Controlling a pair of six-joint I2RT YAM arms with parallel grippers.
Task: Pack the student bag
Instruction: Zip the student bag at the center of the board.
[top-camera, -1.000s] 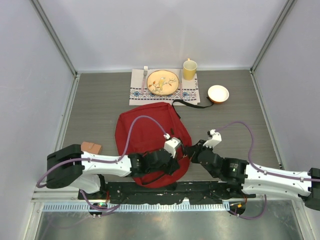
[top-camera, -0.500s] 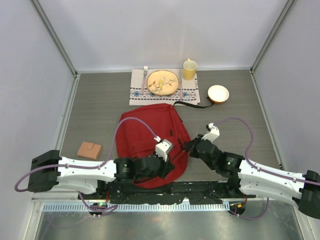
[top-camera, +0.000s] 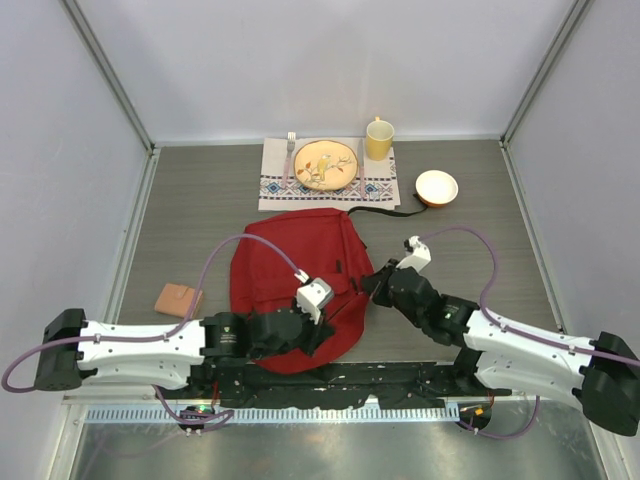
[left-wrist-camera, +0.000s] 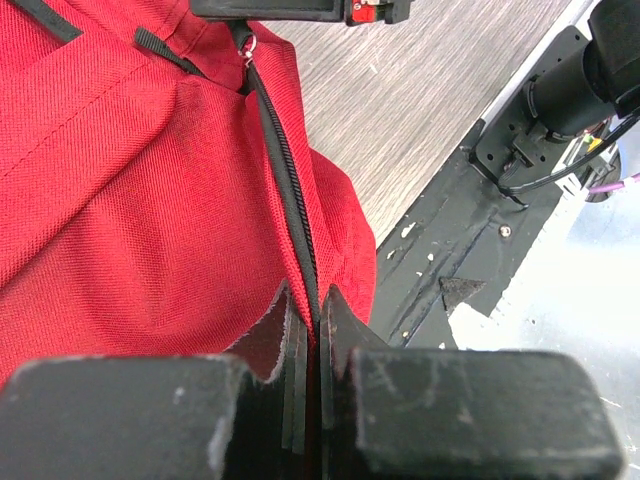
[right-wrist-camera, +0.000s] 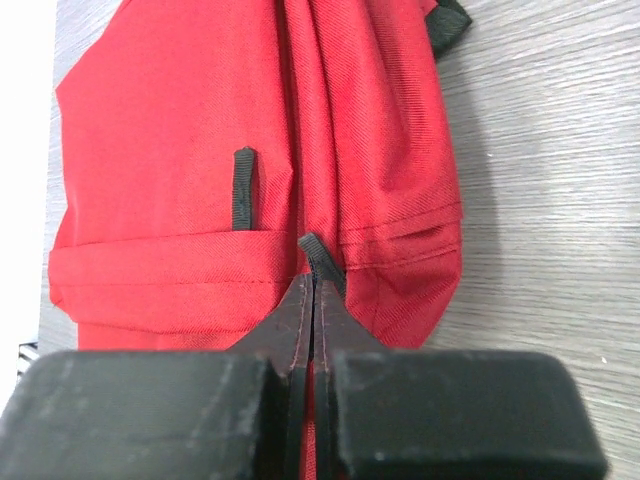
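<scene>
Your left tool (left-wrist-camera: 312, 305) is clamping the student bag (top-camera: 285, 270) along its zipper (left-wrist-camera: 285, 180), and your right tool (right-wrist-camera: 312, 290) is pinching its zipper pull. The student bag is lying mid-desk (top-camera: 190, 210), near the placemat (top-camera: 275, 186).

Left arm (top-camera: 140, 340) swung its elbow out to the left. The left end effector (top-camera: 322, 320), pinched on the zipper edge of the student bag (top-camera: 285, 260), shifted left. The right end effector (top-camera: 370, 287), pinched on the bag's zipper pull, moved farther out and slightly left. The bag's right edge drew inward and bunched. The small brown pouch (top-camera: 179, 298) on the counter (top-camera: 480, 230) came fully uncovered.
</scene>
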